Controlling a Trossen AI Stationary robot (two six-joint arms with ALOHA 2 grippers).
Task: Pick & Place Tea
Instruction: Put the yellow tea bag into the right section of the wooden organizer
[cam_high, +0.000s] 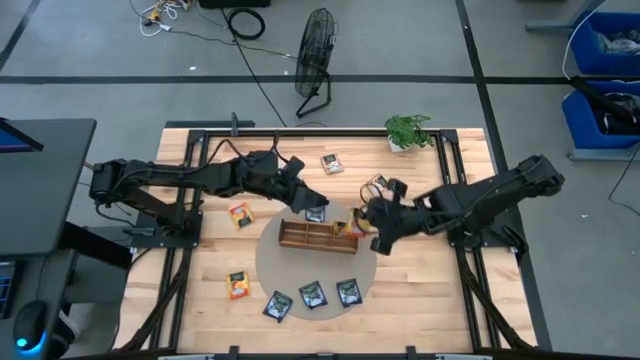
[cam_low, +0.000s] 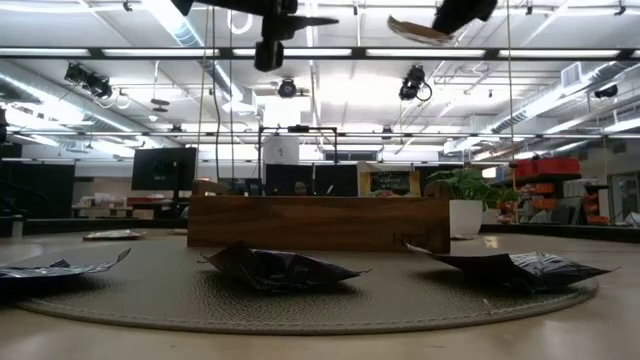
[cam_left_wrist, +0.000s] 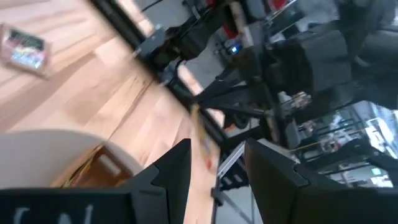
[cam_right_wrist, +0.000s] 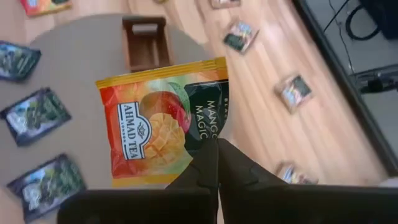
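Note:
A long brown wooden tray (cam_high: 305, 236) stands on a round grey mat (cam_high: 290, 268). My right gripper (cam_high: 370, 224) hangs above the tray's right end, shut on an orange tea packet (cam_right_wrist: 163, 121). My left gripper (cam_high: 314, 208) hovers open over the tray's far side, its fingers (cam_left_wrist: 177, 171) holding nothing. Dark blue tea packets (cam_high: 313, 294) lie flat along the mat's near edge. Two orange packets (cam_high: 240, 213) lie on the wood at the left. White-and-brown packets (cam_high: 332, 163) lie at the far side. My right gripper pinches the orange packet between its two shut fingers at one edge (cam_right_wrist: 208, 144), near a corner. The fingers slant down from the table's right side. The packet is lifted clear of tray and mat and sticks out flat beyond the fingertips, printed face toward the wrist camera.
A potted plant (cam_high: 408, 131) stands at the table's far right. Black frame rails (cam_high: 185, 250) run along the table's left and right sides. A fan (cam_high: 318, 55) and cables lie on the floor beyond the far edge.

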